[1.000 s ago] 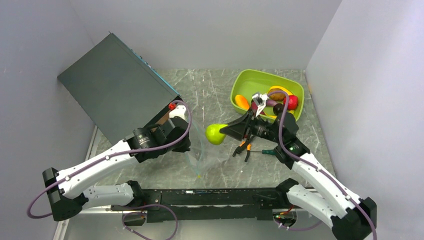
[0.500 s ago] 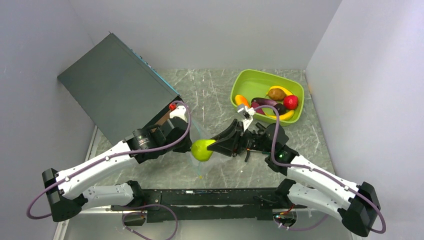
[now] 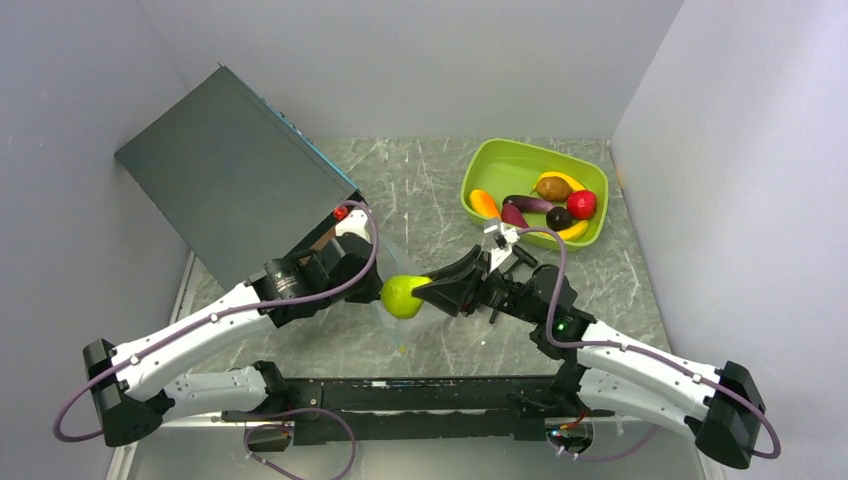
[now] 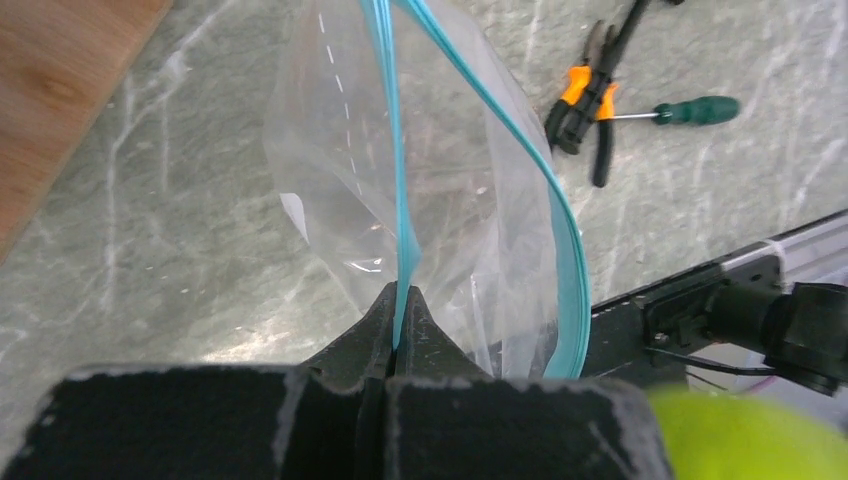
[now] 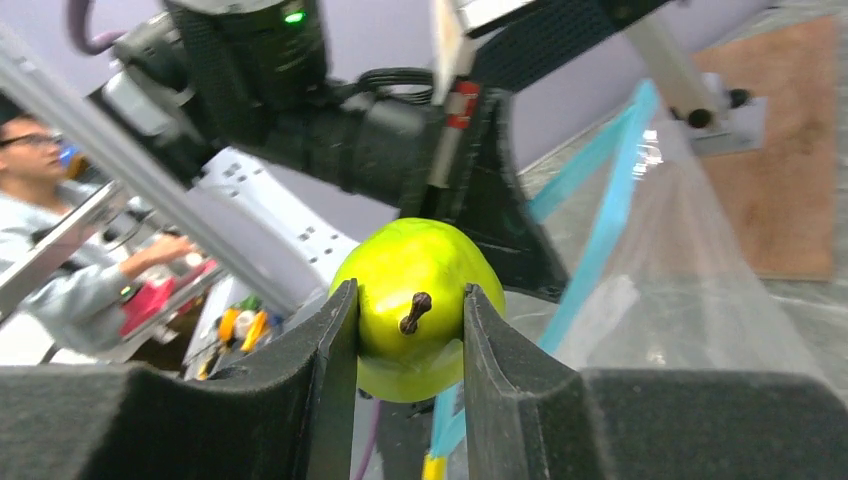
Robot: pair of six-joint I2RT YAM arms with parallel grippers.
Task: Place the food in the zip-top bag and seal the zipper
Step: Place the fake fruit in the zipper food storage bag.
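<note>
While the top view only shows two arms meeting over the table (image 3: 430,180), the wrist views give the grips. Left wrist view: left pincer (image 4: 397,312) closed tight on one strand of the zipper (image 4: 394,190). The zip-top bag (image 4: 450,200) hangs open ahead of its fingertips, and the other strand bows out to the pincer's right. Past the bag, ahead and right, lie black-and-orange pliers (image 4: 585,95) and a green-handled screwdriver (image 4: 690,110), close together; contact unclear.

Right wrist view: right pincer (image 5: 410,310) spread only as wide as the green pear (image 5: 425,265), both fingers clamped on its sides, stem facing the camera. Just beyond the fingertips are the left arm's dark wrist and the bag mouth, the mouth slightly to the right. The pear also shows as a blurred yellow-green patch at the left wrist view's lower right corner, beside the left pincer.

Only the top view shows the lime-green tray (image 3: 500,158), well apart from the right pincer, back past its wrist. It holds orange (image 3: 484,203), purple (image 3: 528,203), brown pear (image 3: 552,187), red (image 3: 582,204), dark plum (image 3: 559,217) and yellow bananas (image 3: 575,231).

Pose: left arm stretched forward and inward. Right arm higher, elbow bent, pincer pointing at the left pincer, pear between the two. Whether the pear is inside the bag mouth, cannot tell.
</note>
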